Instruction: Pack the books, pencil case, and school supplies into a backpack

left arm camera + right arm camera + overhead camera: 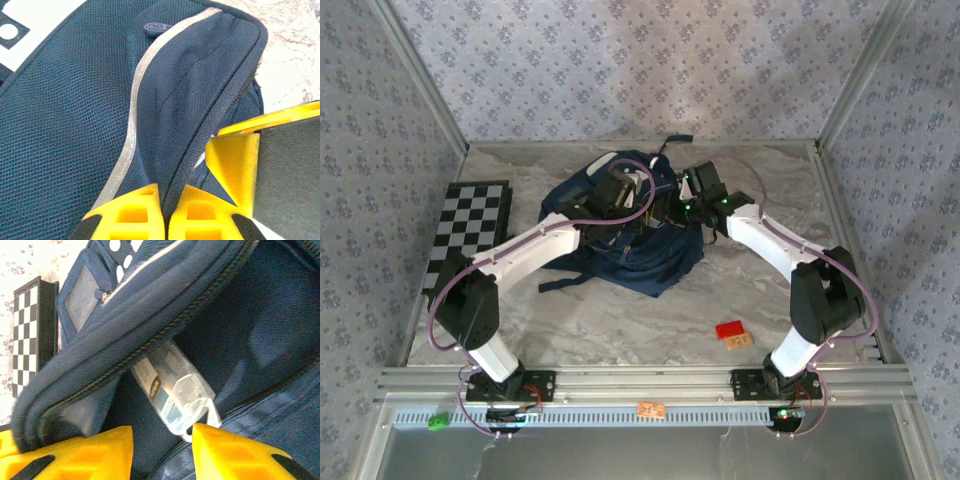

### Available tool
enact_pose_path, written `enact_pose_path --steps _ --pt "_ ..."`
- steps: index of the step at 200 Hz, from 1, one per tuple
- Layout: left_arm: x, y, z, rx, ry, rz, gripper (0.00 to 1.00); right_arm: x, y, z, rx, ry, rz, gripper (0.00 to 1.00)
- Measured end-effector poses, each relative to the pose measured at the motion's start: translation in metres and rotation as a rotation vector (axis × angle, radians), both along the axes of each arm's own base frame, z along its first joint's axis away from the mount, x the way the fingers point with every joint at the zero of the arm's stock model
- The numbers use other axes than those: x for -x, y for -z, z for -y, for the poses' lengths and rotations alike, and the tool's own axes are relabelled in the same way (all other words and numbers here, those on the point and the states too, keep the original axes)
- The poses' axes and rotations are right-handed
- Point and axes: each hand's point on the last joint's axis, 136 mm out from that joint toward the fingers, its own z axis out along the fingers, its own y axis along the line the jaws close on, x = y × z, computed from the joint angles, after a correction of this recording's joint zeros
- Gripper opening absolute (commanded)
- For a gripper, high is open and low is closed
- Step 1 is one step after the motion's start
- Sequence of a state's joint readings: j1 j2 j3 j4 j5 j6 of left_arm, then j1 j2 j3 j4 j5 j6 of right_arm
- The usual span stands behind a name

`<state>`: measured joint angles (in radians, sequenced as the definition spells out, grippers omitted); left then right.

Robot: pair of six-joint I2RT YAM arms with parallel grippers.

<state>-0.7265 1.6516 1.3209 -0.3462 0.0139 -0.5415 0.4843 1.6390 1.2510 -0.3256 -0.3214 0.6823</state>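
**Supplies item at the mouth of the bag**

Packing looks to be at the school-supplies step. The large navy blue fabric backpack (650,255) lies at 12 o'clock on the pale marbled counter (620,310), with both arms reaching into it. The left jaws are pressed together on the backpack's zip-edged rim, the yellow fingers (132,215) pinching the fabric and lifting the opening. In the right wrist view, the small clear-whitish oblong supplies item (175,385) sits just inside that opening under the raised rim. Its near end is in the gap between the right jaws, which stand spread, and it does not look clamped.

By my reading, the next move calls for the right arm to back straight out without dragging the item along, while the left holds the rim up.

The bag's interior is dark, so I cannot tell whether the books or the pencil case are inside. A black-and-white checkered board (470,220) lies at 10 o'clock. A small red flat piece (730,329) at 5 o'clock is too small to identify.
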Motion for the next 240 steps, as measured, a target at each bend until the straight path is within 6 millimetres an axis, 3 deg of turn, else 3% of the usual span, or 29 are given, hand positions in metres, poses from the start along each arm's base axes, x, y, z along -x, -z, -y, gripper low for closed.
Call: enact_pose_path --steps 52,78,101,119,145,174,193,213,240 --pt "0.0 -0.002 0.001 0.006 -0.007 -0.002 0.0 -0.01 0.003 0.012 -0.01 0.047 -0.013 0.25" --pt "0.0 -0.002 0.001 0.014 -0.017 -0.009 0.0 -0.004 0.019 -0.006 -0.041 0.035 -0.052 0.21" --pt "-0.002 -0.002 0.0 0.018 -0.031 -0.013 0.0 0.015 0.028 -0.028 -0.068 -0.02 -0.104 0.2" --pt "-0.002 -0.001 -0.001 0.024 -0.043 -0.02 0.0 0.029 0.029 -0.034 -0.107 -0.041 -0.109 0.21" --pt "-0.001 0.0 0.001 0.039 -0.053 -0.036 0.0 0.04 0.02 -0.018 -0.16 -0.028 -0.103 0.25" --pt "-0.001 0.003 0.003 0.048 -0.065 -0.052 0.0 0.03 0.003 0.016 -0.182 0.047 -0.052 0.29" --pt "-0.001 0.007 0.005 0.055 -0.066 -0.067 0.0 0.022 0.003 0.027 -0.176 0.074 -0.048 0.23" --pt "-0.001 0.01 0.008 0.071 -0.076 -0.089 0.0 0.014 0.014 0.017 -0.159 0.063 -0.074 0.19" --pt "-0.003 0.009 0.012 0.12 -0.112 -0.112 0.0 0.006 0.035 -0.018 -0.148 0.014 -0.114 0.14"
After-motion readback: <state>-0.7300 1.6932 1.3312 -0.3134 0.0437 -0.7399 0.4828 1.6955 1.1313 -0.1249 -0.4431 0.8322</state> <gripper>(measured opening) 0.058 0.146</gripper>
